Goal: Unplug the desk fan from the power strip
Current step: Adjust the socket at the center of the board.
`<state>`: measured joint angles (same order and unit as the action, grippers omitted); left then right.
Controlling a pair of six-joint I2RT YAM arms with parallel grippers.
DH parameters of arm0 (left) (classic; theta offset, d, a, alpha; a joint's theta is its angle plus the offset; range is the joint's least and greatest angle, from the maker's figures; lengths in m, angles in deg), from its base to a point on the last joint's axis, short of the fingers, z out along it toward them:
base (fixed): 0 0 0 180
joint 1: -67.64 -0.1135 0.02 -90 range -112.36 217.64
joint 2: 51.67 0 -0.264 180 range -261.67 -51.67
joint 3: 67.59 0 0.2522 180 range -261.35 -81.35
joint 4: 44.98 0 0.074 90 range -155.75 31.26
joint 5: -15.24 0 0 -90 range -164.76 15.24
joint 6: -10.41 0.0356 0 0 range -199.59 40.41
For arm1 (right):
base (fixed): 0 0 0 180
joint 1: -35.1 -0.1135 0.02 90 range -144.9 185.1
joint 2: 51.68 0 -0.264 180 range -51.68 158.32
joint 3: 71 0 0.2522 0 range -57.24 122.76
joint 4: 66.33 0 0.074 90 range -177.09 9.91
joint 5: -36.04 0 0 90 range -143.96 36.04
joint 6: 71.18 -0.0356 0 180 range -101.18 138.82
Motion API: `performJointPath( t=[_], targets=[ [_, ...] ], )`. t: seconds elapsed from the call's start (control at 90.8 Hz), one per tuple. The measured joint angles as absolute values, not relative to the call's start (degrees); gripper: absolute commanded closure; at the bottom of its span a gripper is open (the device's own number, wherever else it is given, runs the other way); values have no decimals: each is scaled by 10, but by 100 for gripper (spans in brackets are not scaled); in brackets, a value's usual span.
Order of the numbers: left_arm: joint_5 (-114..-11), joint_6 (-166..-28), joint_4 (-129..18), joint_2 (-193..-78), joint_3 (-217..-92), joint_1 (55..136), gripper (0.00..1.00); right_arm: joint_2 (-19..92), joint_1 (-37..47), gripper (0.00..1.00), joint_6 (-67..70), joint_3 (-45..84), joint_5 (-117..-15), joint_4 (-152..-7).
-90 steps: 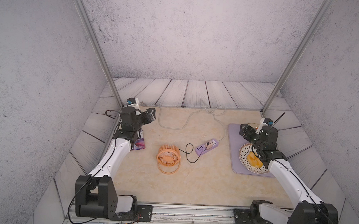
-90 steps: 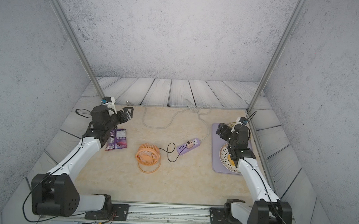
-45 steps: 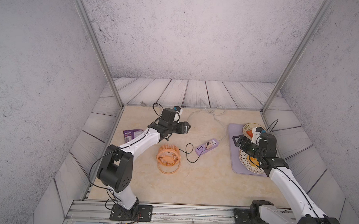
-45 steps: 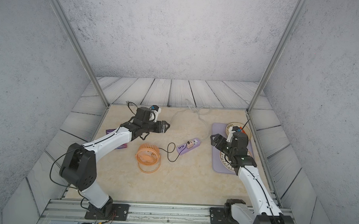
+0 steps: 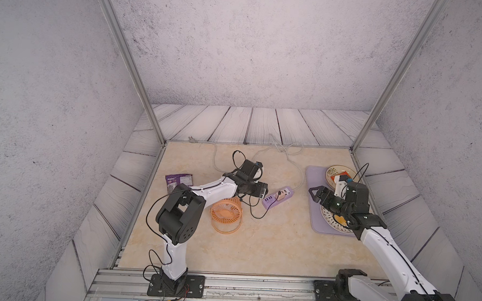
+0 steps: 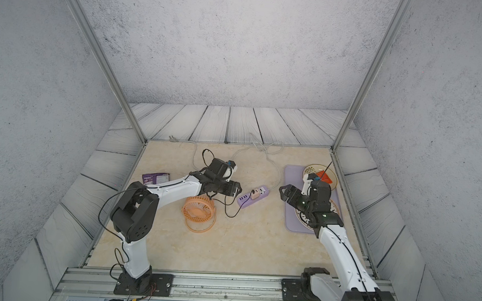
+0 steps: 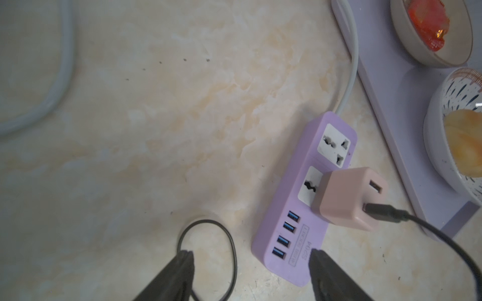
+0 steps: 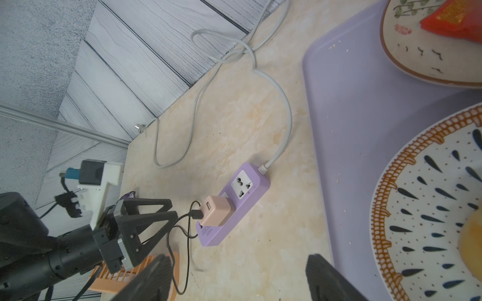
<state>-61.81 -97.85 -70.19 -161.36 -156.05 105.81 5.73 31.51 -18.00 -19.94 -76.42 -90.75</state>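
orange slatted desk fan point(image 5: 226, 212) upright mid-table, its beige plug point(image 7: 347, 198) seated in lavender power strip point(image 5: 277, 198) just beside, left gripper point(image 7: 250, 252) spread, empty, at strip's USB end, right gripper point(image 8: 238, 258) spread, empty, over tray point(image 5: 314, 176) edge

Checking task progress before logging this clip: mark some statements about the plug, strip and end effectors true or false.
1. The plug of the desk fan sits in the power strip. True.
2. The left end effector grips the plug. False: it is open near the strip's USB end, clear of the plug.
3. The socket beside the grey cord is empty. True.
4. The right end effector holds the desk fan. False: it is open and empty, by the lavender tray.
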Motion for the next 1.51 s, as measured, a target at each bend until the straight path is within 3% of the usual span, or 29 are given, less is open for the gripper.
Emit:
performJointPath(
  t=[0.495,1.024,1.211,1.508],
  targets=[
    [-619,-939,-681,-1649,-1560,1097,22,50,312,14,-169,-203,-765,-915],
    [-630,-890,-642,-1668,-1532,1125,34,46,312,14,-159,-203,-764,-928],
    [-665,-857,-614,-1669,-1510,1157,45,46,312,14,-157,-203,-764,-928],
    [-692,-843,-549,-1645,-1452,1177,53,43,312,14,-155,-208,-764,-933]
  ],
)
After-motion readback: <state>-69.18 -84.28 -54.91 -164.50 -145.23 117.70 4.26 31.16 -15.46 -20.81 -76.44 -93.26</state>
